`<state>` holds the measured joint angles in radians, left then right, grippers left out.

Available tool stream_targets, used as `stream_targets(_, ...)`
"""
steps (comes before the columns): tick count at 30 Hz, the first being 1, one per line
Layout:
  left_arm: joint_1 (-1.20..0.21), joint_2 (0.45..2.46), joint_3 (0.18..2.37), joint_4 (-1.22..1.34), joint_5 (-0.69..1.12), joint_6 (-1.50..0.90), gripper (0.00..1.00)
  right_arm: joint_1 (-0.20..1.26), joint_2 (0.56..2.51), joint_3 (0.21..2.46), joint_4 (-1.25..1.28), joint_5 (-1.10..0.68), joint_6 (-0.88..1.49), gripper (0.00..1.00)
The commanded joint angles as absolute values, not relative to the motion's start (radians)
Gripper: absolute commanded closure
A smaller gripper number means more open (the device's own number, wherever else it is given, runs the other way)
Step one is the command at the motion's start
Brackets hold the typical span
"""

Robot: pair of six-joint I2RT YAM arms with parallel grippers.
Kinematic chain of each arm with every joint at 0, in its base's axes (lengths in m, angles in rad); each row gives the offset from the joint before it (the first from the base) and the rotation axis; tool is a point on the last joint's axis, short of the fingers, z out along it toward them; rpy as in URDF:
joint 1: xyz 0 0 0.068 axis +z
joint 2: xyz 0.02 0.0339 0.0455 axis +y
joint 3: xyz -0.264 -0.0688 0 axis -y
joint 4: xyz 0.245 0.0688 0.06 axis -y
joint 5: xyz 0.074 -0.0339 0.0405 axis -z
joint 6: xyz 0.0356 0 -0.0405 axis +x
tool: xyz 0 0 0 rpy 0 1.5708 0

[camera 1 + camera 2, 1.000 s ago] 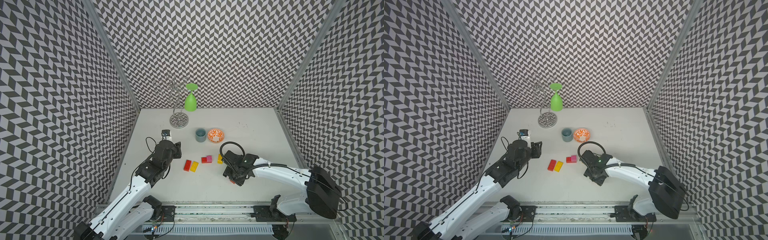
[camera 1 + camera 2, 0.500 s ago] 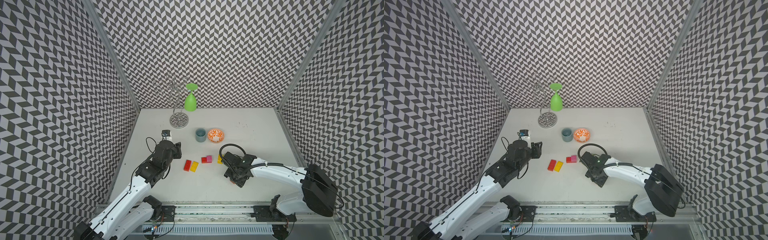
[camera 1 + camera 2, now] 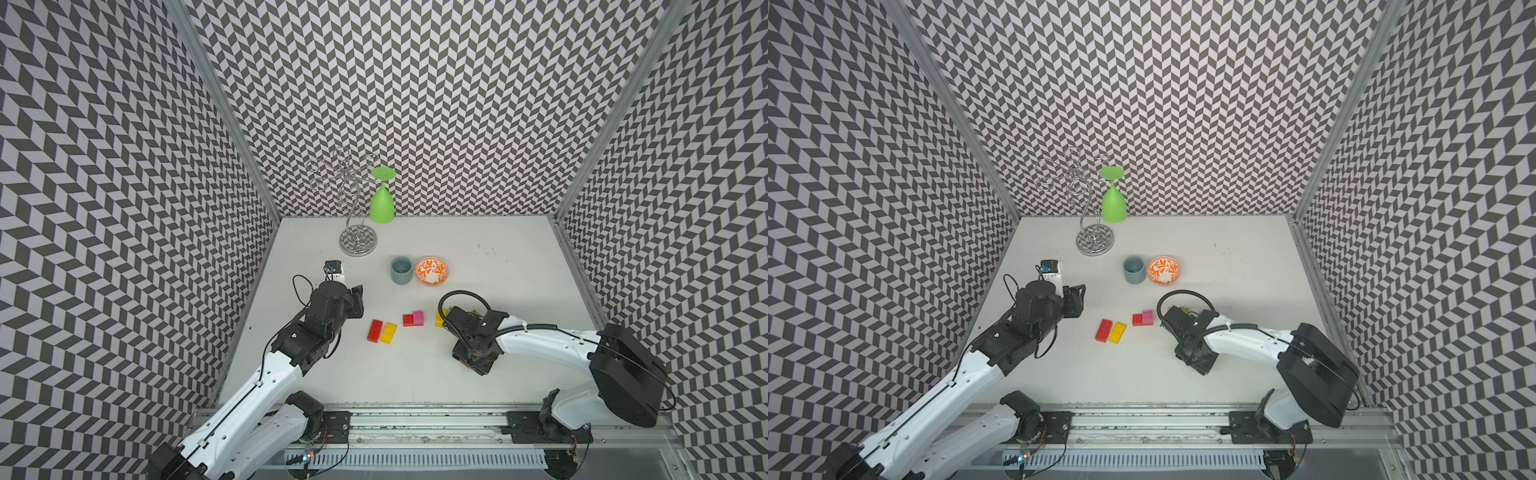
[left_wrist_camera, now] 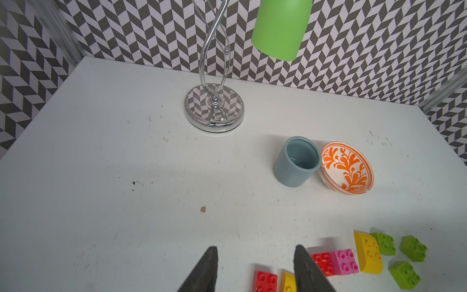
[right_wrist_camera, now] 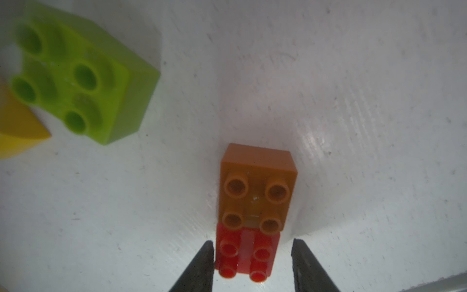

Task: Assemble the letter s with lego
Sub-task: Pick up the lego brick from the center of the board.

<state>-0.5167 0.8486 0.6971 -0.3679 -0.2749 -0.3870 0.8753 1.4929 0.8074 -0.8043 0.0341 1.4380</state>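
Right arm's edged in, right pincer [image 5: 252,241] straddling the red brick [image 5: 242,260], not yet pinching; a lopsided squeeze could skew it against the orange-brown brick [image 5: 257,187]. Left pincer [image 4: 255,247] spread, empty.

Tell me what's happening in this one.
The right pincer is down at the table, straddling a red brick that abuts an orange-brown brick; a gap shows on one side, so it is not gripped yet. The left pincer hovers open and empty near a long red brick and a long yellow brick. No S yet.
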Motion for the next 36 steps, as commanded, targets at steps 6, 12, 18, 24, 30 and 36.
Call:
stream_targets(6,-0.518,0.841,0.689,-0.351,-0.270,-0.384,0.50,0.867,1.492,0.799,-0.785,0.087,1.426,0.62)
stream_targets(12,-0.517,0.842,0.688,-0.350,-0.268,-0.384,0.50,0.870,1.482,0.806,-0.797,0.118,1.390,0.81)
stream_targets(18,-0.517,0.845,0.682,-0.341,-0.235,-0.379,0.52,0.910,1.515,0.887,-0.792,0.116,1.266,0.94)
stream_targets(24,-0.517,0.892,0.691,-0.347,-0.121,-0.370,0.54,1.009,1.647,1.054,-0.783,0.099,1.152,0.98)
stream_targets(30,-0.493,1.051,0.781,-0.502,0.011,-0.365,0.51,1.052,1.764,1.179,-0.775,0.081,1.088,0.98)
stream_targets(36,-0.466,1.068,0.718,-0.471,0.070,-0.388,0.48,1.053,1.828,1.250,-0.765,0.072,1.065,0.97)
